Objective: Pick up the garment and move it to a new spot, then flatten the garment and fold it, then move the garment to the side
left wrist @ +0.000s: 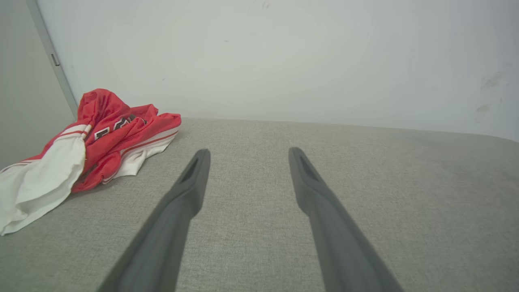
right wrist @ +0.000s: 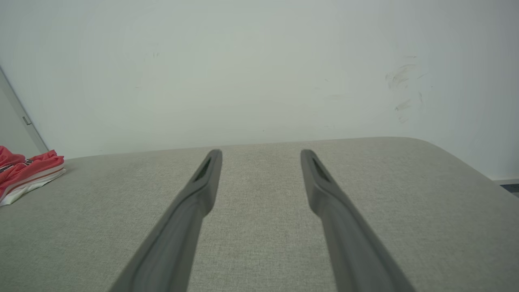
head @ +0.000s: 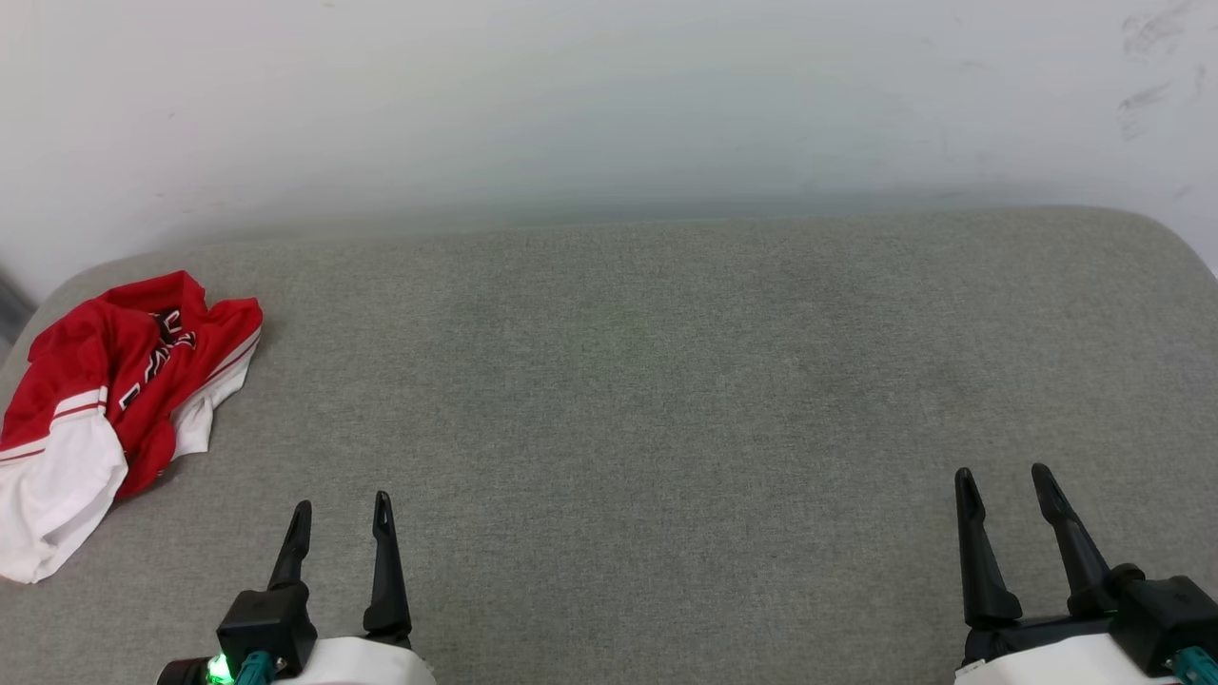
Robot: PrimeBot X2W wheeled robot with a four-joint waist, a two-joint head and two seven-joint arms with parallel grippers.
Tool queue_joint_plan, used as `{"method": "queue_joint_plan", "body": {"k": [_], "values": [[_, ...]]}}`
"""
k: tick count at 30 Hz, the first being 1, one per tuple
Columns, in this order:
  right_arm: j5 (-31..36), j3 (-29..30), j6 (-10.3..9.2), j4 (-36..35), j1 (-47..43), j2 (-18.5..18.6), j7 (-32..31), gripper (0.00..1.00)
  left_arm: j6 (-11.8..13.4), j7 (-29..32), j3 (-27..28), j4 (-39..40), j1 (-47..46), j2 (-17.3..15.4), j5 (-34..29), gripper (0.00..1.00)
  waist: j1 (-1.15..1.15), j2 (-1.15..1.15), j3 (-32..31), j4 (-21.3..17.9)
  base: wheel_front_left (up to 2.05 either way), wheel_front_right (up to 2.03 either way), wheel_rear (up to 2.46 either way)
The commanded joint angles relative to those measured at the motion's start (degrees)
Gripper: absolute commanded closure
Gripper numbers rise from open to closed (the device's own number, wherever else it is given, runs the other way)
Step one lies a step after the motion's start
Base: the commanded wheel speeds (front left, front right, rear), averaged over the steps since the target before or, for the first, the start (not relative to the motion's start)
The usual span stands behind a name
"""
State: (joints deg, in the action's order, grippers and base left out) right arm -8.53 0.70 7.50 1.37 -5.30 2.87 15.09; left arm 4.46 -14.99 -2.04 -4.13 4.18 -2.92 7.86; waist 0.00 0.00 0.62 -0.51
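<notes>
The garment [head: 114,400] was bunched in a heap way over at 9 o'clock in the head view, right by the left edge of the grey padded surface [head: 666,381], with a white sleeve trailing toward 8 o'clock. The left gripper [head: 343,501] sat at 7 o'clock and the right gripper [head: 1002,471] at 5 o'clock. Both had fingers spread wide with nothing in them, and neither was touching the shirt.

What I'd worry about: the heap lay so close to the edge that a clumsy nudge could shove it off the side. It was crumpled in layers, so a pinch might catch just one thin fold or the loose sleeve, and the rest would sag or slip out on the lift. The right gripper was well apart from it, so a two-handed grab meant a long reach across. The upholstery looked kinda grippy too, so dragging could bunch the shirt up more.

The surface was grey woven fabric with a rounded corner at 2 o'clock. Behind it was a plain pale wall [head: 609,95] with dark scuffs [head: 1147,38] at 1 o'clock. The left wrist view showed a grey frame strip [left wrist: 52,61] at 10 o'clock.
</notes>
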Motion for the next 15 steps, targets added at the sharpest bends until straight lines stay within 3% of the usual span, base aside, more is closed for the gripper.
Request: {"method": "queue_joint_plan", "body": {"k": [1, 15], "values": [[-0.2, 0.0, -0.02, 0.0, -0.4, 0.0, 0.1, 0.0, -0.3, -0.3, 0.0, -0.2, 0.2, 0.1, 0.4, 0.0, 0.0, 0.0, 0.0, 0.0, 0.0, 0.0, 0.0], [1.0, -0.6, -0.02, -0.6, -0.6, 0.0, 0.1, 0.0, 0.9, -0.3, 0.9, -0.4, -0.6, 0.1, 0.7, 0.0, 0.0, 0.0, 0.1, 2.4, 0.0, 0.0, 0.0]]}}
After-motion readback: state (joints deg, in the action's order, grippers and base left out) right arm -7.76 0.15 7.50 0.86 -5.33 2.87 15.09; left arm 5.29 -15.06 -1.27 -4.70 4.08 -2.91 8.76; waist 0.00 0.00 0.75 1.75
